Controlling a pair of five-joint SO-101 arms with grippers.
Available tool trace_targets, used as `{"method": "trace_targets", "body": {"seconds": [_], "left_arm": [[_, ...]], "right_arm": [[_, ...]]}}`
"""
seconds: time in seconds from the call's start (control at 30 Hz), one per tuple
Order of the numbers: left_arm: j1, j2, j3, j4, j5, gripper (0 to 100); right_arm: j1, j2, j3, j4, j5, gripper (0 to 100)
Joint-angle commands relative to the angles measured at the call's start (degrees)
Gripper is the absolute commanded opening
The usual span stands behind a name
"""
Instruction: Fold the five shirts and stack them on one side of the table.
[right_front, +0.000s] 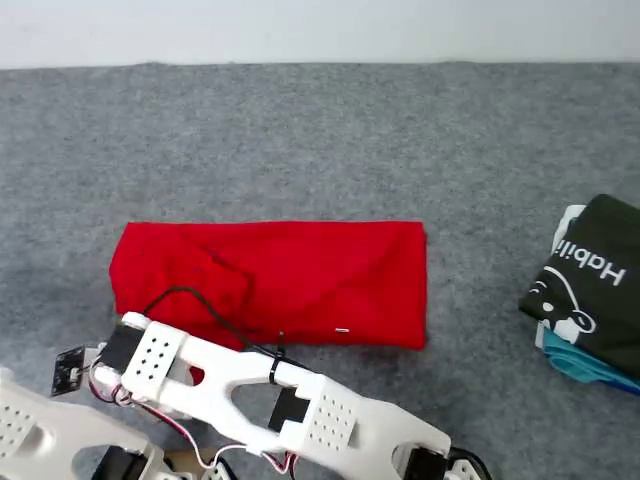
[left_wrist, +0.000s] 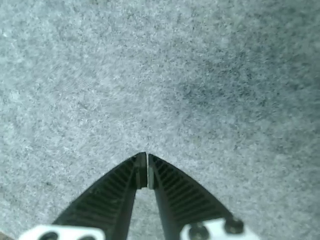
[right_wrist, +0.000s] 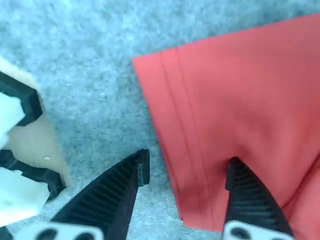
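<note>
A red shirt (right_front: 290, 280), folded into a long band, lies in the middle of the grey felt table (right_front: 320, 140). My right arm (right_front: 250, 385) crosses the front of the table to the shirt's near left corner. In the right wrist view my right gripper (right_wrist: 187, 172) is open, one finger on the felt and the other over the red shirt (right_wrist: 240, 100), with the hemmed edge between them. My left gripper (left_wrist: 146, 172) is shut, with nothing in it, over bare felt. A stack of folded shirts (right_front: 590, 290), a dark printed one on top, sits at the right edge.
My left arm (right_front: 30, 425) sits at the front left corner, close beside the right arm's wrist. Part of it, white and black (right_wrist: 17, 150), lies near the right gripper. A pale wall (right_front: 320, 30) borders the table's far edge.
</note>
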Motion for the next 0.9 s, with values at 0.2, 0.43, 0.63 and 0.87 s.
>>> {"method": "trace_targets", "body": {"seconds": [0.2, 0.43, 0.63, 0.87], "left_arm": [[-0.2, -3.9, -0.2, -1.1, -0.4, 1], [0.1, -4.0, 3.1, -3.3, -0.4, 1], [0.3, -4.0, 3.1, -3.6, -0.4, 1], [0.8, -4.0, 3.1, -3.6, -0.4, 1]], "right_arm": [[3.7, 0.2, -1.8, -1.3, -0.2, 1.7], [8.1, 0.2, -12.1, 3.8, 4.6, 1.0], [11.9, 0.8, -26.8, 10.3, 4.7, 1.0], [17.6, 1.8, -28.2, 7.4, 4.7, 1.1]]}}
